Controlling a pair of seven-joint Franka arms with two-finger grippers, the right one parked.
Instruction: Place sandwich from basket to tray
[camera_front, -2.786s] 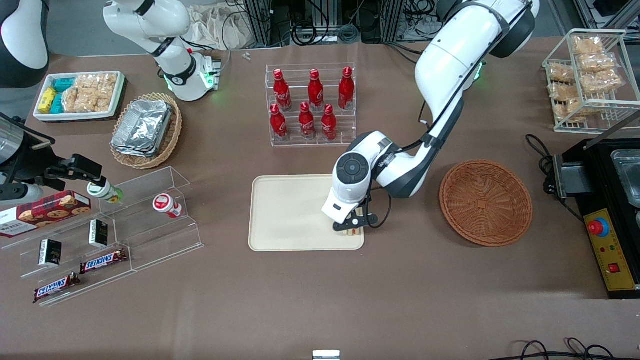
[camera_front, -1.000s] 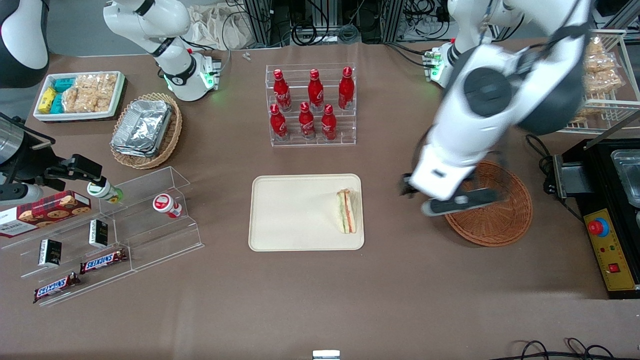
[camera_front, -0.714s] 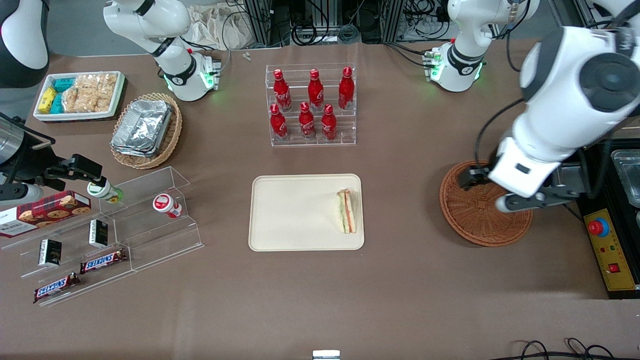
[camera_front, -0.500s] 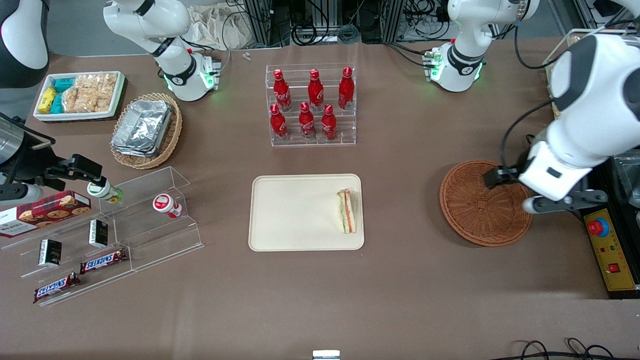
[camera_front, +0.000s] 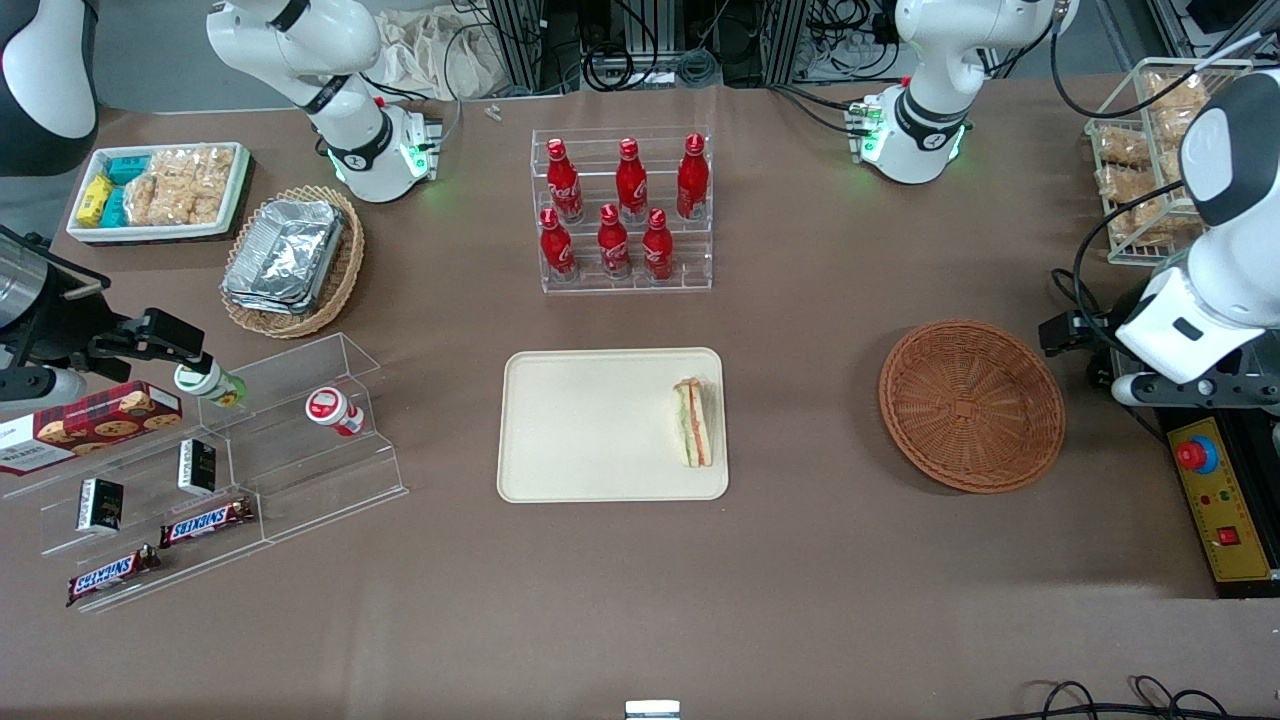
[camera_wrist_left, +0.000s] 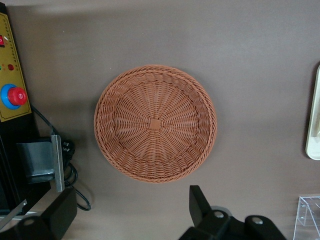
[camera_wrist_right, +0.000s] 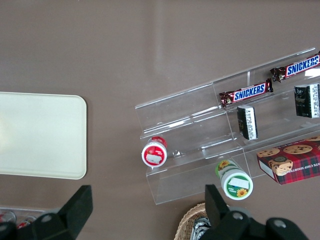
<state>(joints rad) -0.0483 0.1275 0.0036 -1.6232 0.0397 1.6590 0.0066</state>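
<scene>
Front view: the sandwich (camera_front: 694, 422) lies on the tray (camera_front: 585, 425), close to the tray's edge toward the working arm's end of the desk (camera_front: 800, 580), its filling layers showing. The basket (camera_front: 971, 404) sits well apart from the tray, farther toward the working arm's end, with nothing in it. The hand (camera_front: 1085, 362) hangs above the desk just past the basket's rim, at the edge of a black control box (camera_front: 1225, 500) with a red button. Its two black fingers (camera_front: 1060, 331) stand wide apart, holding nothing. A rack of red bottles (camera_front: 622, 212) stands farther from the camera than the tray.

Left wrist view: the basket (camera_wrist_left: 155, 123) lies bare on the brown desk (camera_wrist_left: 250, 60), woven spokes running out from a small square centre. Two dark fingers (camera_wrist_left: 201, 204) of the hand (camera_wrist_left: 129, 214) show spread wide, nothing between them. The tray's rounded corner (camera_wrist_left: 314, 120) just shows. The control box (camera_wrist_left: 12, 95) lies beside the basket.

Right wrist view: the tray (camera_wrist_right: 40, 135) shows only bare surface; the sandwich is out of sight here. A clear stepped stand (camera_wrist_right: 210, 145) beside it carries small bottles and chocolate bars.
</scene>
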